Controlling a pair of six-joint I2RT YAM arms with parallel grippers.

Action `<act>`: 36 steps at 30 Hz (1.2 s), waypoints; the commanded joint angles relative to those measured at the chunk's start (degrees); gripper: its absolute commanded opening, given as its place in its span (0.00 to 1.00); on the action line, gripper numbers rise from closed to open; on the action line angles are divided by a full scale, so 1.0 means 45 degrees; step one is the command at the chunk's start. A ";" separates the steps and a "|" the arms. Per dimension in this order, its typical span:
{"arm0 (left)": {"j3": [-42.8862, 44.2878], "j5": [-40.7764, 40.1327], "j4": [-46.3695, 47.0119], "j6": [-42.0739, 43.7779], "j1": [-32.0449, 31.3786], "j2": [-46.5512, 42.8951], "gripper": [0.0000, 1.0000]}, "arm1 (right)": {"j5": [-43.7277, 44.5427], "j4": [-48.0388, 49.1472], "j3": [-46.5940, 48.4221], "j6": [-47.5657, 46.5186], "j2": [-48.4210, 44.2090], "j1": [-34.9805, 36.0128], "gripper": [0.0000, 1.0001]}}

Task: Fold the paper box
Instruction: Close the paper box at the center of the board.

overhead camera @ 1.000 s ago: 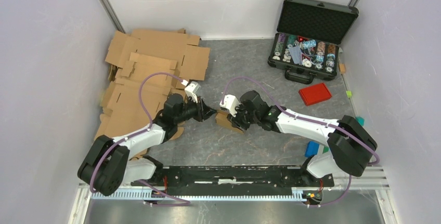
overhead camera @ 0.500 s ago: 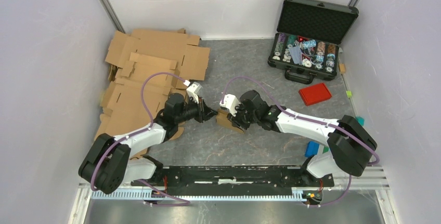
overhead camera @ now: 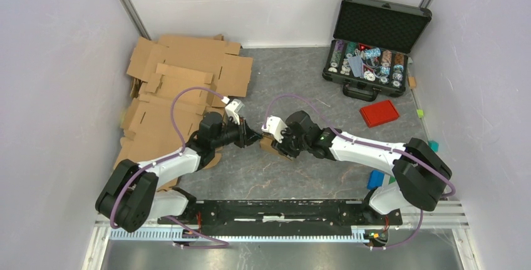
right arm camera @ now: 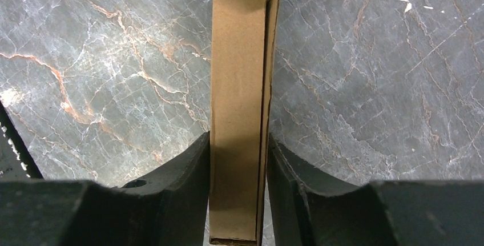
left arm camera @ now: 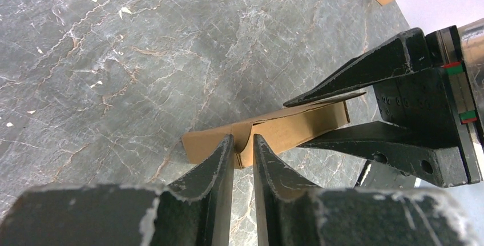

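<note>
Two pincers meet on one small brown box, roughly midway between the arms.

On the left pincer (left arm camera: 242,143) the fingers are nearly together, with only a thin gap. The curled end flap of the box (left arm camera: 285,129) sits in that gap, which reads as a pinch on the flap.

The right pincer (right arm camera: 238,138) is part-way open, with its pads against both long sides of the box, which stands on edge between them. It has hold of the box. Whether the box rests on the grey table (left arm camera: 114,57) or hangs just clear of it cannot be told.

Against a second ago, the right pincer has held its place, and the box with it. The left arm has barely moved.

Judgement: the box end is being fed onto the left pincer so the flap can be bent in. Folding is under way but not finished, as the box looks slim and flattened.

Farther out lie the cardboard sheets (overhead camera: 175,94) at far left, plus an open black case (overhead camera: 372,51) and a red lid (overhead camera: 379,113) at far right — all well apart from the work.
</note>
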 commanded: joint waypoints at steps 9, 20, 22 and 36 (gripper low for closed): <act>0.0620 0.0255 0.0120 -0.0031 -0.0028 0.0222 0.19 | 0.0543 0.0696 0.0715 0.0004 0.0152 0.0305 0.54; 0.0599 0.0401 0.0145 -0.0049 -0.0046 0.0146 0.18 | 0.0799 0.1253 0.1107 0.0046 0.0516 0.0689 0.52; 0.0575 0.0423 0.0148 -0.0070 -0.0046 0.0136 0.18 | 0.0958 0.1470 0.1005 0.0026 0.0482 0.0790 0.50; 0.0405 0.0305 0.0061 -0.0070 -0.0106 0.0023 0.17 | 0.1851 0.1848 0.0589 0.0141 0.0575 0.0948 0.46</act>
